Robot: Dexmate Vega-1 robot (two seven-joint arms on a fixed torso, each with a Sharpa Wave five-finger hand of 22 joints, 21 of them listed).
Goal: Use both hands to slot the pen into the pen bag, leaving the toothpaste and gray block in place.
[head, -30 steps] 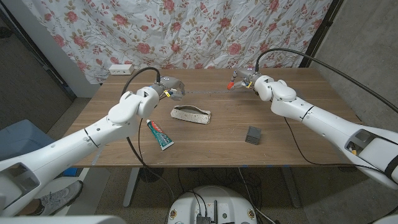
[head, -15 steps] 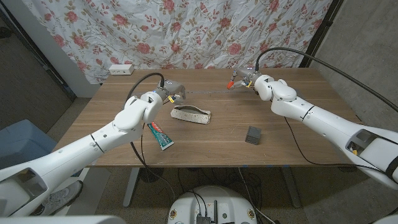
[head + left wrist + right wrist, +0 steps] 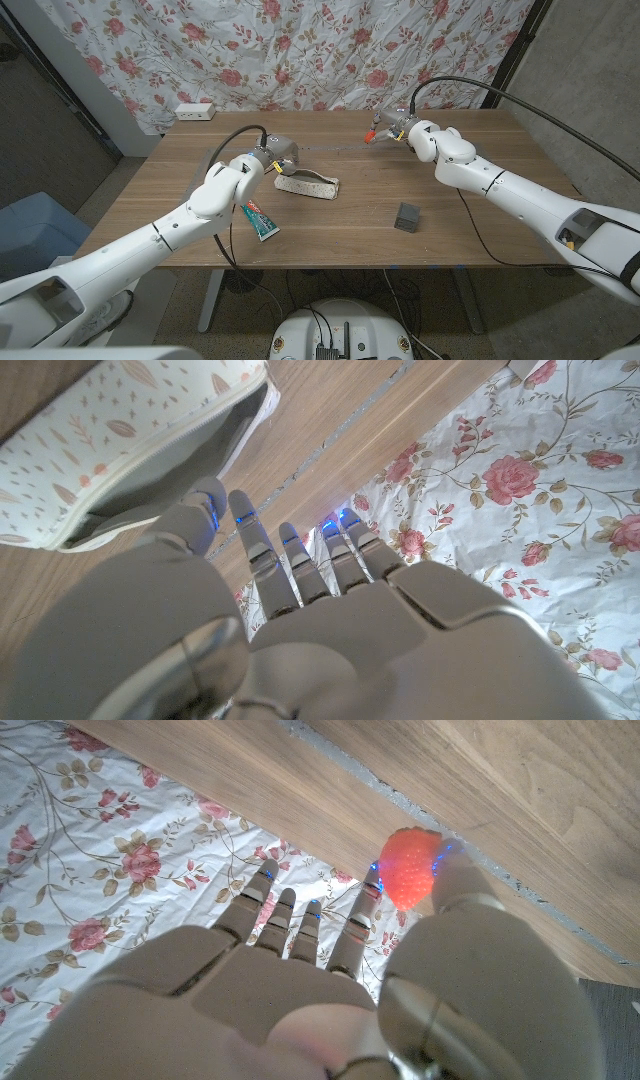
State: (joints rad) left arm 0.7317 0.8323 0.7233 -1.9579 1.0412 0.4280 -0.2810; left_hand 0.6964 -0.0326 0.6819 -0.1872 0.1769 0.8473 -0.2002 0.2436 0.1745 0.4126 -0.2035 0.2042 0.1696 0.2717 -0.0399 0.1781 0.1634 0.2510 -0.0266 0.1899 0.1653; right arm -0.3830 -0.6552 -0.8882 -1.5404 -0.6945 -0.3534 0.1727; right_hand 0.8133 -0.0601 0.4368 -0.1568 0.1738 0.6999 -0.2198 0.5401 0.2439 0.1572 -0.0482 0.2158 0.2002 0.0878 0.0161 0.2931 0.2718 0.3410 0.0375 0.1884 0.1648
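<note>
Left hand [image 3: 277,155]: mine hangs over the table just beside the left end of the pen bag; on my left wrist camera my fingers [image 3: 300,565] lie straight and side by side, holding nothing, thumb tip close to the bag's open mouth.
Right hand [image 3: 392,128]: up near the far edge of the table, well apart from the bag; I'm pinching the pen between thumb and a finger.
Pen [image 3: 407,866]: only its orange-red top [image 3: 372,133] shows clearly, a bumpy strawberry-like cap sitting between my thumb and fingertip; I can't make out the shaft.
Pen bag [image 3: 307,184]: pale fabric with a small leaf print, lying flat on the wood at the middle of the table, its mouth gaping toward my left hand [image 3: 170,435].
Toothpaste [image 3: 258,217]: lying on the table nearer me than the bag, partly under my left forearm.
Gray block [image 3: 407,217]: sitting alone on the right half of the table.
Table [image 3: 350,235]: brown wood, flowered curtain [image 3: 300,50] behind it.
</note>
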